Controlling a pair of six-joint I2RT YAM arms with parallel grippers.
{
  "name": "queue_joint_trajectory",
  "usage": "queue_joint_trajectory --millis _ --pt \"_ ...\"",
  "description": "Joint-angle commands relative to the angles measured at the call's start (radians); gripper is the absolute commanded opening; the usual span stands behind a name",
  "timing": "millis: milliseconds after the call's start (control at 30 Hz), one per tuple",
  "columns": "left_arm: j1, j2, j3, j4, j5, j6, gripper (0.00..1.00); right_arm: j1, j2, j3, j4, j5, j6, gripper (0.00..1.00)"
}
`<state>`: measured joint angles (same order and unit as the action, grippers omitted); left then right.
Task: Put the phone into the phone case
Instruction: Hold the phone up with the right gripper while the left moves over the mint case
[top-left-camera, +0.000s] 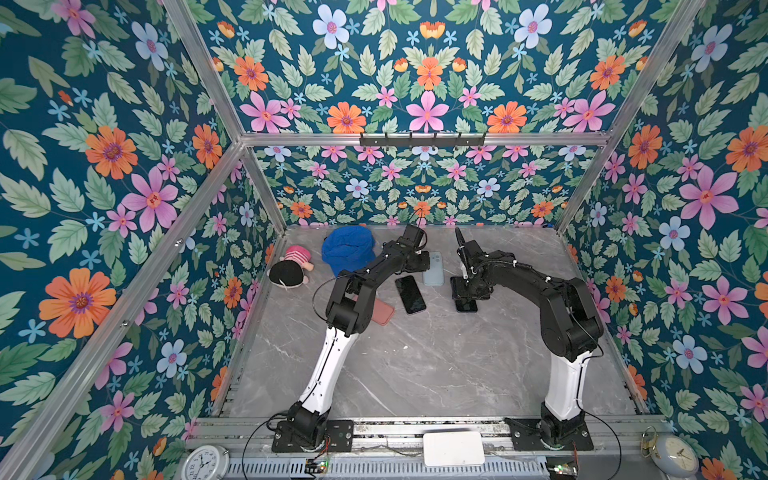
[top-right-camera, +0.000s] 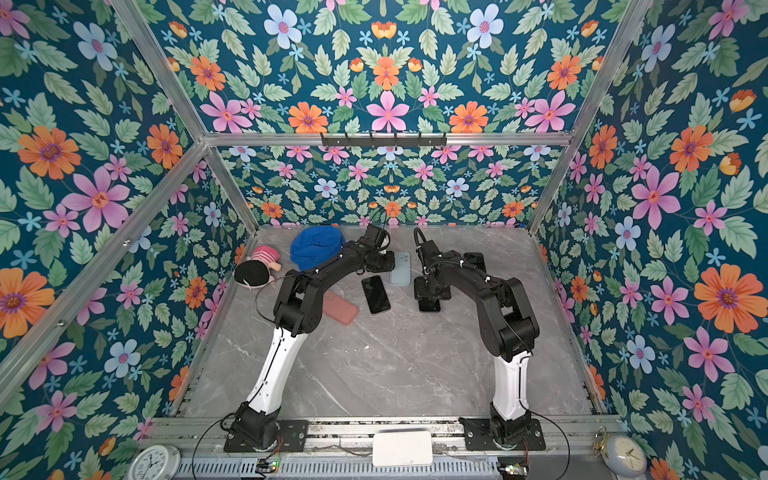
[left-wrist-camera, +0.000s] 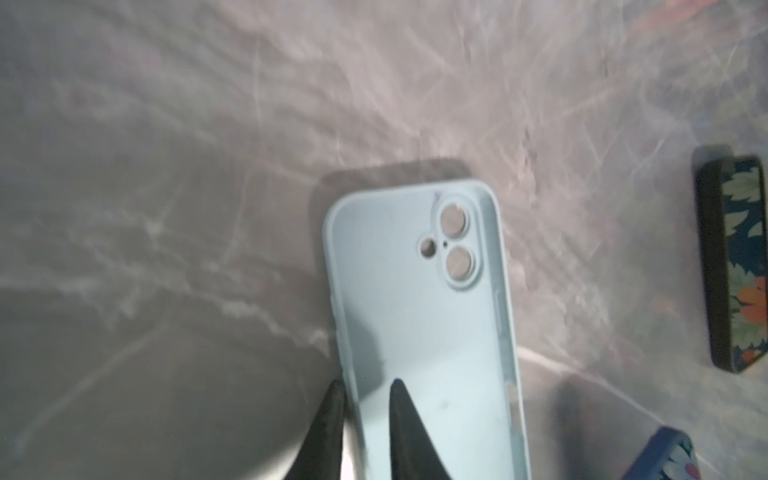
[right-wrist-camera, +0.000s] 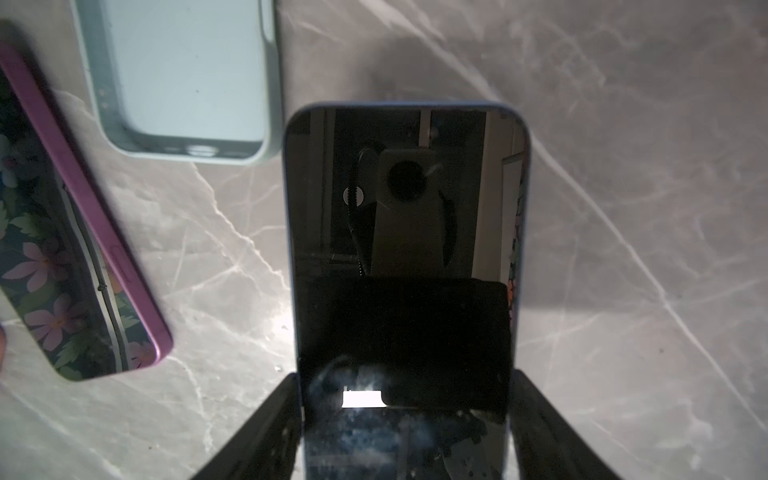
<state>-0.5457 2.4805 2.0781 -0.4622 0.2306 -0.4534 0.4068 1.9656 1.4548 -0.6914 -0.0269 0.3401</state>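
Observation:
The phone case (left-wrist-camera: 415, 316) is light blue and lies hollow side up on the marble table; it shows in both top views (top-left-camera: 433, 270) (top-right-camera: 401, 270) and in the right wrist view (right-wrist-camera: 183, 75). My left gripper (left-wrist-camera: 366, 382) (top-left-camera: 422, 264) stands astride one long side wall, one finger outside it and one inside, jaws drawn narrow on the wall. The phone (right-wrist-camera: 407, 249) has a dark screen and a blue edge. My right gripper (right-wrist-camera: 405, 376) (top-left-camera: 465, 291) is shut on its two long sides, just right of the case. Its near end (top-left-camera: 466, 306) pokes out below the gripper.
A second dark phone with a purple edge (top-left-camera: 410, 294) (right-wrist-camera: 83, 232) lies near the case. A salmon case (top-left-camera: 382, 312) sits partly under the left arm. A blue cap (top-left-camera: 348, 251) and a doll (top-left-camera: 291, 268) lie at the back left.

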Motion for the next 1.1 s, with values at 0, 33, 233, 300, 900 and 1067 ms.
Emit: queue_joint_trajectory --millis 0,33,233,300,900,1067 --pt "-0.016 -0.041 -0.050 0.000 -0.026 -0.044 0.18 0.001 -0.030 -0.034 0.021 -0.001 0.009 0.54" --pt "-0.022 -0.055 -0.071 0.005 -0.031 -0.052 0.17 0.001 -0.043 -0.051 0.026 -0.001 0.009 0.54" --pt "-0.056 -0.146 -0.221 0.071 -0.061 -0.091 0.11 0.001 -0.112 -0.137 0.053 -0.006 0.007 0.53" --pt "-0.060 -0.164 -0.259 0.090 -0.058 -0.109 0.10 0.001 -0.134 -0.163 0.061 -0.009 0.006 0.53" --pt "-0.141 -0.287 -0.455 0.112 -0.086 -0.179 0.01 0.000 -0.250 -0.297 0.132 -0.026 0.005 0.53" --pt "-0.180 -0.363 -0.567 0.122 -0.075 -0.222 0.01 0.000 -0.270 -0.296 0.123 -0.041 0.000 0.53"
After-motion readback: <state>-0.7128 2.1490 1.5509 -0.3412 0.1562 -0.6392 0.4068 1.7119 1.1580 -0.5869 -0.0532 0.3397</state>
